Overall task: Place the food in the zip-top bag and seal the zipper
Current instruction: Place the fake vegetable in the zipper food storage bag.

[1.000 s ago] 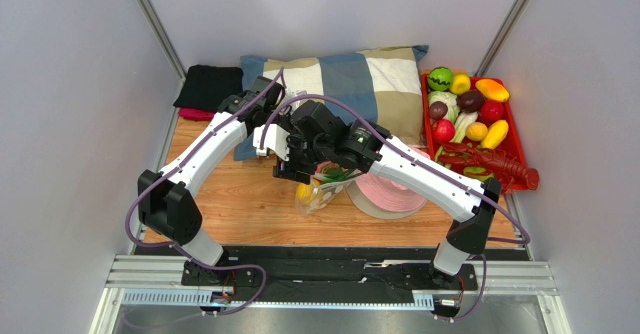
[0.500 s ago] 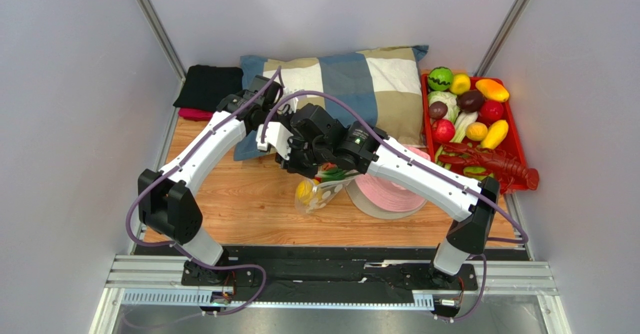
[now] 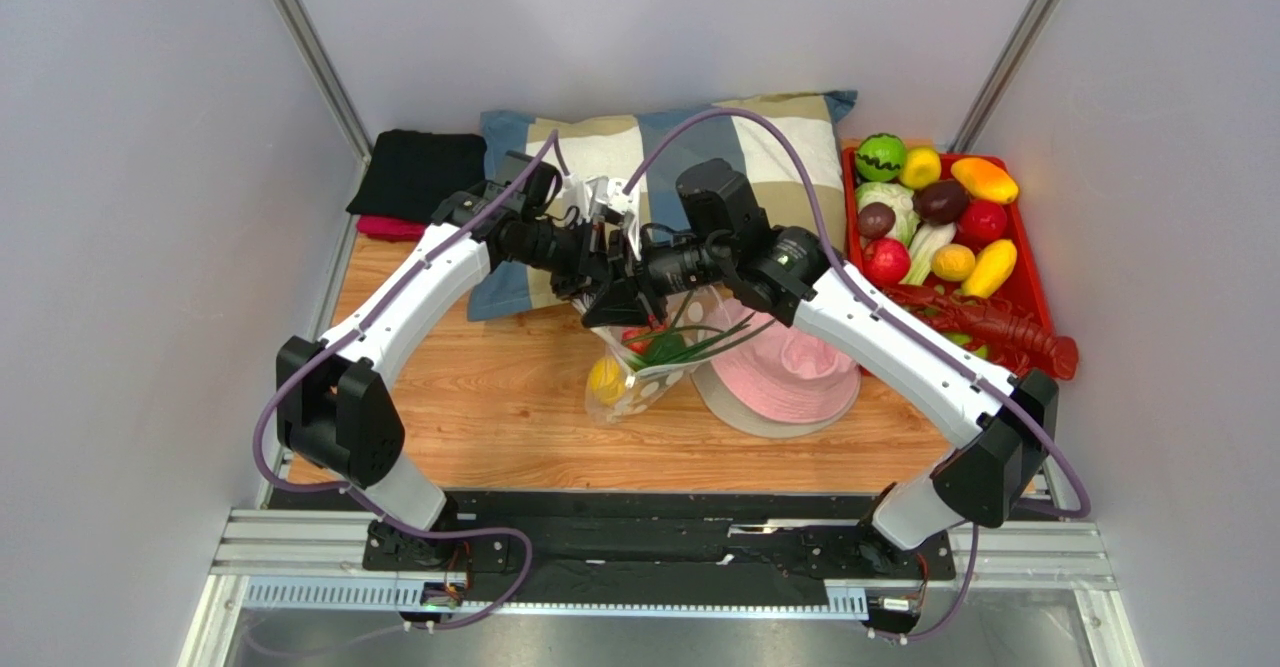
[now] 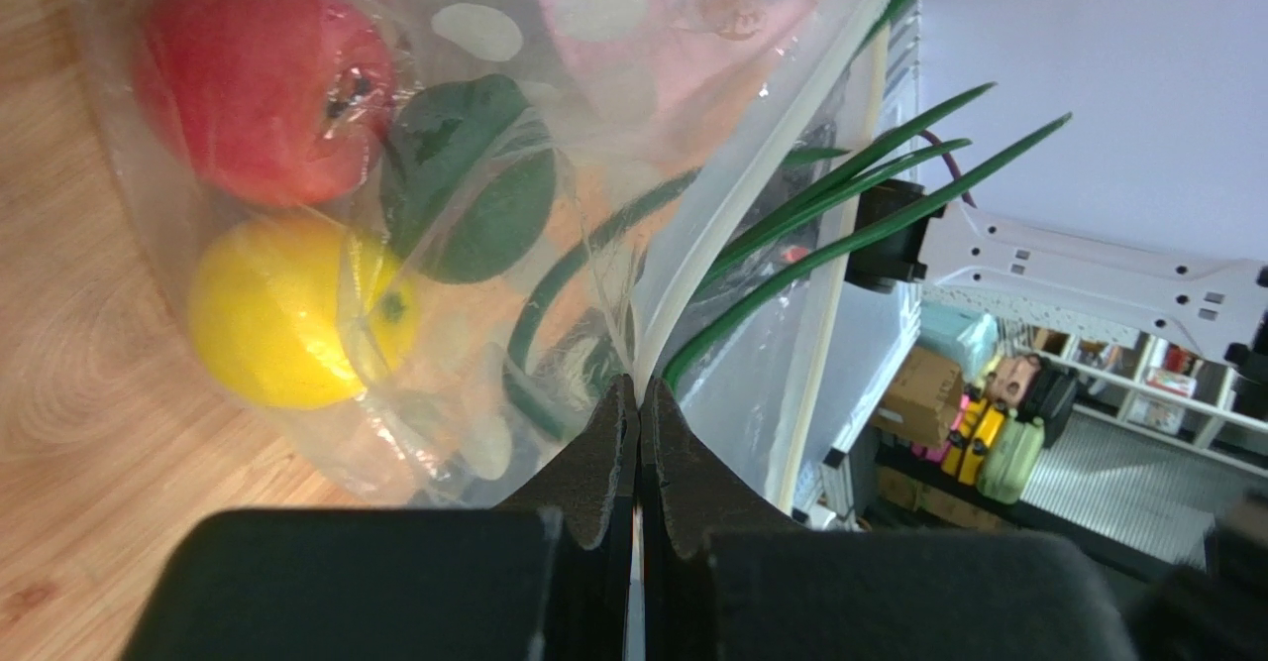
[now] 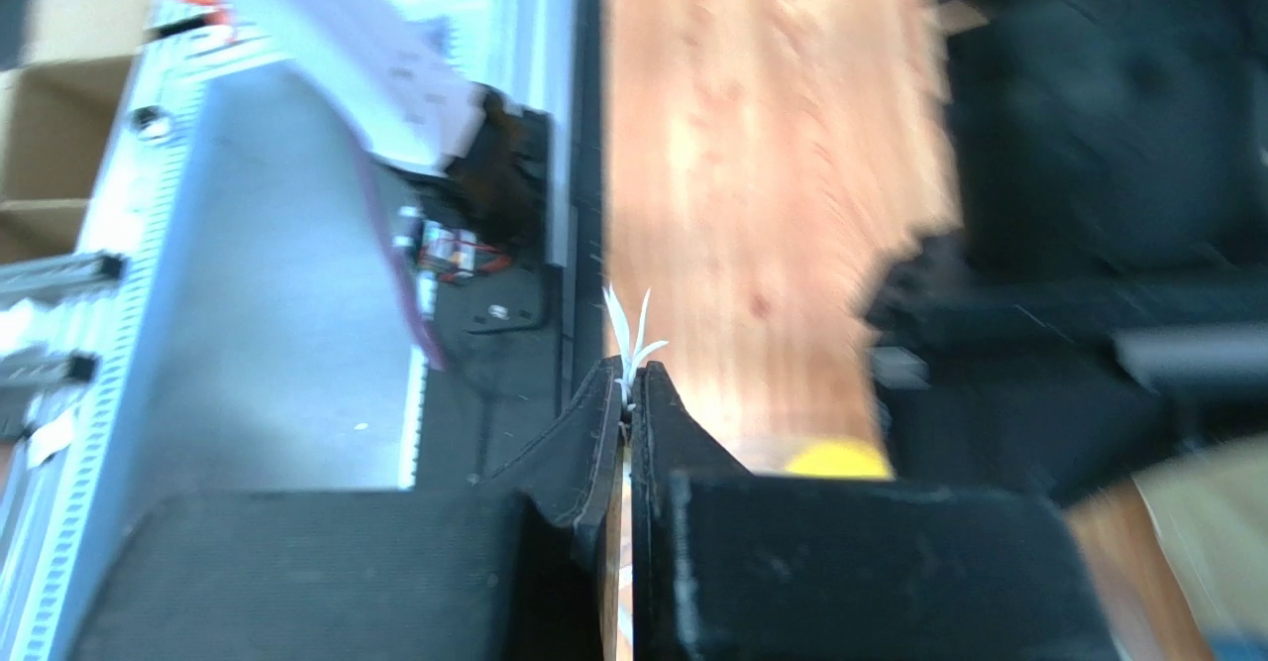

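The zip-top bag [image 3: 643, 375] hangs over the wooden table, mouth up. Through it a red fruit [image 4: 261, 89], a yellow one [image 4: 290, 312] and a dark green one [image 4: 469, 178] show. My left gripper [image 4: 637, 382] is shut on the bag's rim at the pale zipper [image 4: 744, 171]; from above it [image 3: 606, 255] sits over the bag. The spring onion's green leaves [image 3: 718, 340] fan out of the mouth to the right. My right gripper [image 5: 631, 371] is shut, with thin white strands, seemingly the onion's root end, poking past its tips. From above, it [image 3: 624, 304] is beside the left one.
A pink hat [image 3: 789, 375] lies right of the bag. The red tray [image 3: 1034, 262] at the back right holds several more toy fruits [image 3: 939, 217] and a red lobster [image 3: 984, 322]. A checked pillow [image 3: 706, 150] and black cloth [image 3: 413, 172] lie behind.
The right gripper went from open over the bag to shut. Its arm swung back and to the right, uncovering more of the hat. The onion leaves now stick out rightward. The left arm stayed put.
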`<state>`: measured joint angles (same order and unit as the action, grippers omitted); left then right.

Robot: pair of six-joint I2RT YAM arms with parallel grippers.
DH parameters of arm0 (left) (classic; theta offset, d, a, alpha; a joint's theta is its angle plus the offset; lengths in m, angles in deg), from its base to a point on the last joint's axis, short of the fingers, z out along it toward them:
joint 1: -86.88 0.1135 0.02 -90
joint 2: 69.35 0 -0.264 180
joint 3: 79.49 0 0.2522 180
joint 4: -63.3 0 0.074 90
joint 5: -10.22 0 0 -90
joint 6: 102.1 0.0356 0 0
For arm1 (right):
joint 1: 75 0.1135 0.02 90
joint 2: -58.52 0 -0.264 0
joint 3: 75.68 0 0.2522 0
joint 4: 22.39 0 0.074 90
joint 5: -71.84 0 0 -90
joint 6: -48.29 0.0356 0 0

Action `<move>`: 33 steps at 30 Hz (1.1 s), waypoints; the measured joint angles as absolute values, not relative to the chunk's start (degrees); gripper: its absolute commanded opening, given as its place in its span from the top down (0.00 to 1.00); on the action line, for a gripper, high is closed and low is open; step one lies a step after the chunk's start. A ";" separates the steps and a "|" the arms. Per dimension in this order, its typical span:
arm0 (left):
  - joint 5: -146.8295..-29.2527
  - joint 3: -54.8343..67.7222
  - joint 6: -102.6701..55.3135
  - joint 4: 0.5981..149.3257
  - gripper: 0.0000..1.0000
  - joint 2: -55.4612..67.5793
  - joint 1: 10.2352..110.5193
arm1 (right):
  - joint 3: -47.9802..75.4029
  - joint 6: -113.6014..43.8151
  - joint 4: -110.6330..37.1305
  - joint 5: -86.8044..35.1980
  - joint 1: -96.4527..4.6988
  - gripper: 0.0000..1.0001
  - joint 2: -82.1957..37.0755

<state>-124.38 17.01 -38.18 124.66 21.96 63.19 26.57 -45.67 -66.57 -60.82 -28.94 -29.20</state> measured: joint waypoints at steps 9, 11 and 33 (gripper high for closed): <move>-128.31 16.86 -38.95 124.31 1.00 21.96 64.22 | 24.97 -47.62 -58.72 -73.65 -29.46 1.00 -28.61; -129.01 16.66 -38.93 124.29 1.00 21.96 64.53 | 22.54 -49.92 -57.91 -74.83 -30.38 1.00 -28.20; -141.71 17.04 -37.73 126.32 1.00 26.03 65.05 | 14.48 -87.12 -71.99 -77.36 -30.16 1.00 -23.15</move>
<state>-141.71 17.04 -37.73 126.32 26.03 65.05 14.48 -87.12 -71.99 -77.36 -30.16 -23.15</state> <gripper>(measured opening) 0.008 0.014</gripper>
